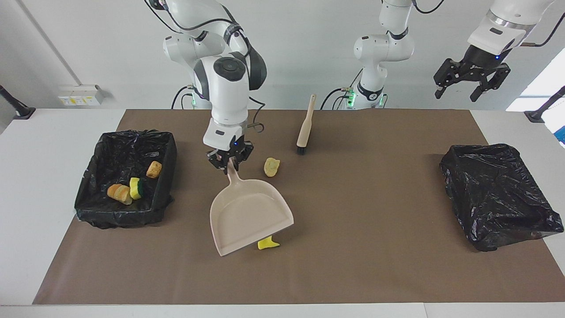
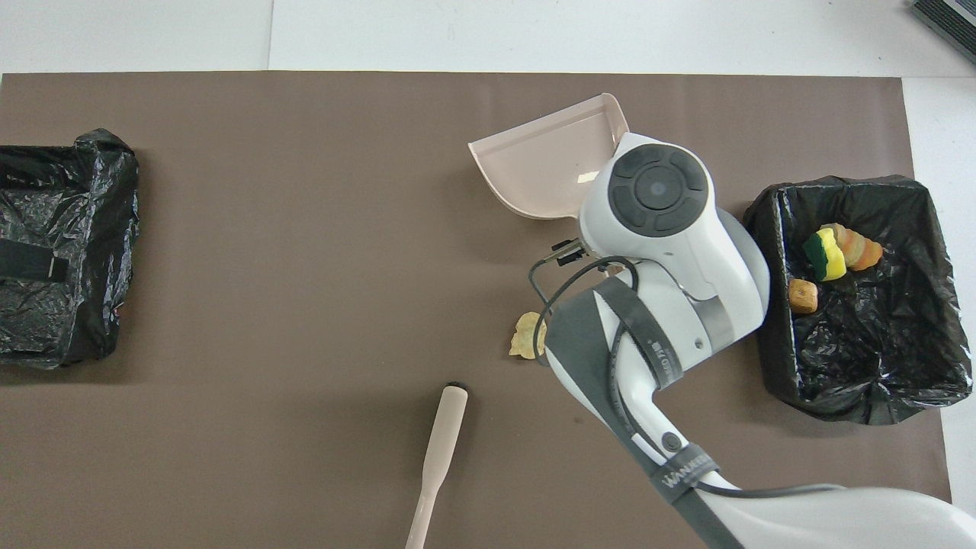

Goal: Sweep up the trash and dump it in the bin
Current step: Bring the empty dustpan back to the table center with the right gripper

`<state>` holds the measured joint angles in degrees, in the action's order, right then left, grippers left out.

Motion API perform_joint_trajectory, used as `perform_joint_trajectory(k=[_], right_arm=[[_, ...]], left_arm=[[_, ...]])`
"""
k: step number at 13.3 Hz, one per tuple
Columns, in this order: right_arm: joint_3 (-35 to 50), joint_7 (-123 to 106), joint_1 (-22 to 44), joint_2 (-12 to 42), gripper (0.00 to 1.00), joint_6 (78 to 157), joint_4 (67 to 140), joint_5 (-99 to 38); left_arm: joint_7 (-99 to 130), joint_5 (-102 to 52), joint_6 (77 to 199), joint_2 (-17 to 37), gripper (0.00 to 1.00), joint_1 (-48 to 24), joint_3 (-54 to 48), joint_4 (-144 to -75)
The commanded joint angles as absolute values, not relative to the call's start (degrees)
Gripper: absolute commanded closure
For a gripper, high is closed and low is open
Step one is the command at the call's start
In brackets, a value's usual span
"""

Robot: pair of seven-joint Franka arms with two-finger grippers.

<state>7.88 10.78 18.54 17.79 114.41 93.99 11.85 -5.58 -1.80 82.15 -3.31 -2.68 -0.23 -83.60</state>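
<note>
Right gripper (image 1: 230,164) is clamping the handle of the dustpan (image 1: 247,216), fingers closed tight on it. I am holding the pan in the air over the middle of the brown mat (image 1: 353,265), its mouth tipped down, nothing lying in it. Left gripper (image 1: 471,78) is waiting high over the left arm's end of the bench (image 1: 26,176), fingers spread wide, holding nothing.

Containers:
- Bin (image 1: 126,176) at the right arm's end, lined with a black bag, is holding three scraps: an orange-brown bread chunk (image 1: 118,193), a green-and-yellow sponge piece (image 1: 136,188) touching it, and a small tan chunk (image 1: 154,169) a little apart from these, nearer the robots.
- Second bin (image 1: 499,194) at the left arm's end, also black-lined. I cannot make out any scrap in it.

Trash on the mat:
- Yellow sponge bit (image 1: 268,243) is peeking out from under the pan's lip.
- Pale tan chunk (image 1: 271,167) is lying beside my right gripper, toward the brush.
- Any other scraps are hidden by the pan and my arm; cannot tell.

Brush (image 1: 305,126) is lying on the mat near the robots, bristles pointing away from them.
</note>
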Motion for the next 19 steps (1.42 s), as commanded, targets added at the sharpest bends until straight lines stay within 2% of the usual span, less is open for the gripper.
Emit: perform_joint_trajectory(k=[1,5,7,8,9,13,19], right_arm=[[7.6,18.8,22.6,25.4,1.00,113.5,84.0,10.9],[7.2,33.5,30.0,31.5,1.00,116.0,81.4,13.3],[7.3,37.3,31.0,32.6,1.00,117.6,81.3,13.4],[7.4,37.8,31.4,32.6,1.00,117.4,81.4,13.4],[7.4,38.4,31.5,32.6,0.94,117.7,81.4,13.4],[7.7,44.9,31.6,32.6,0.93,119.6,81.5,12.4],[8.8,45.2,34.2,31.4,0.84,118.3,84.5,9.8]], left_arm=[[-5.8,-1.7,82.3,-5.0,0.00,-1.9,-0.7,-85.4],[-5.6,-1.7,82.6,-5.0,0.00,-1.9,-0.7,-85.5],[-5.6,-1.7,82.6,-5.1,0.00,-1.9,-0.7,-85.6],[-5.9,-1.7,82.9,-5.0,0.00,-1.9,-0.7,-85.5],[-6.1,-1.7,83.1,-5.0,0.00,-1.8,-0.7,-85.6],[-6.6,-1.7,83.8,-4.8,0.00,-1.8,-0.6,-85.6],[-6.5,-1.7,83.9,-4.5,0.00,-1.8,-0.6,-85.7]])
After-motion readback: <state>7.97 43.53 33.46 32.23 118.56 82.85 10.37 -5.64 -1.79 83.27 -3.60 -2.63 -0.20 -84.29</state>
